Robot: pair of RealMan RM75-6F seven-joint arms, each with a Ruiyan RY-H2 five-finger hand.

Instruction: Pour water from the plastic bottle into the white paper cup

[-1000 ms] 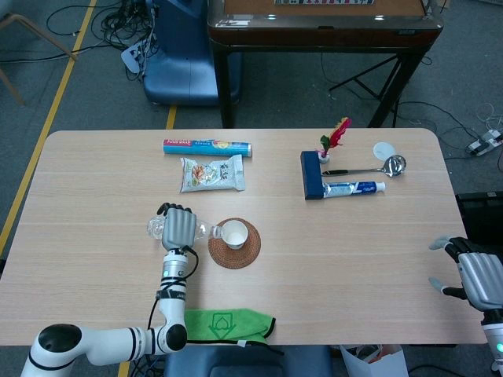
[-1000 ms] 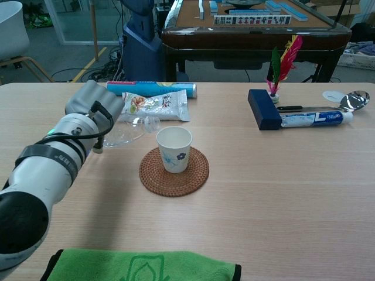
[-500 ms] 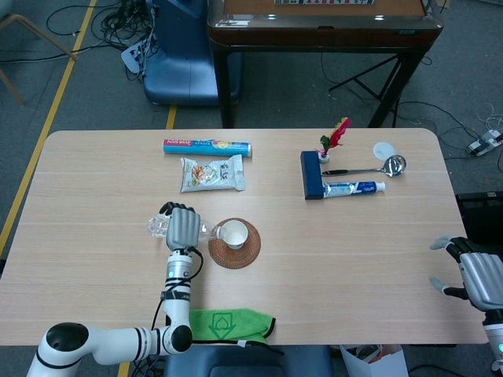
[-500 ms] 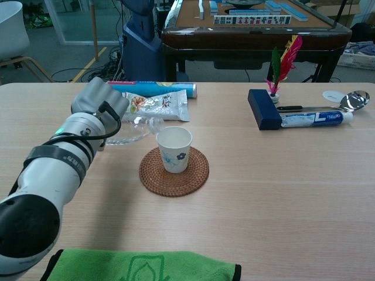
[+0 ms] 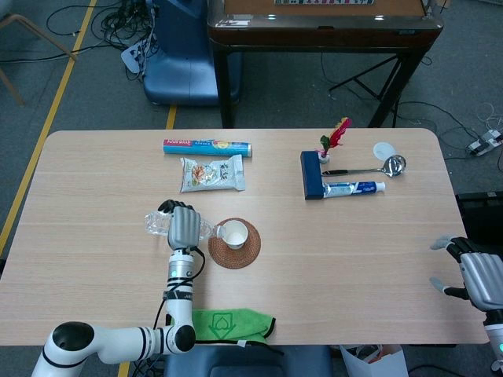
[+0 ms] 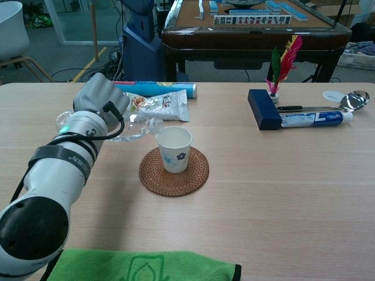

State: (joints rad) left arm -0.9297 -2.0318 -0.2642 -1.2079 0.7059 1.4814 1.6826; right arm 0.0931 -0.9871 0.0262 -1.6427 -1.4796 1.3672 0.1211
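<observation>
While your left hand [image 5: 182, 226] holds the clear plastic bottle [image 6: 126, 129] tipped almost flat, its neck reaches to the rim of the white paper cup [image 6: 174, 148], so I judge that you are in the pouring step itself. Whether water is already running, or how much is in the cup, the pictures do not show, because the bottle is transparent and the cup's inside looks only pale. What is left, I think, is to finish the pour, to bring the bottle upright and to set it down. The cup stands upright in the middle of a round woven coaster [image 6: 174, 171], and the bottle lies just left of it in both views. Your right hand [image 5: 478, 276] is well apart to the right of the cup, at the table's edge, with fingers spread and holding nothing. The table [image 5: 354, 243] is pale wood. Behind the cup lie a snack packet [image 5: 211, 173] and a blue roll box [image 5: 206, 147]; to the right behind it are a dark blue box [image 5: 311, 176], a toothpaste tube [image 5: 354, 188], a metal ladle [image 5: 369, 167] and a feathered shuttlecock [image 5: 333, 138]. A green cloth [image 5: 228, 323] lies in front of the cup. Beyond the table there is grey floor with cables and a mahjong table [image 6: 255, 26].
</observation>
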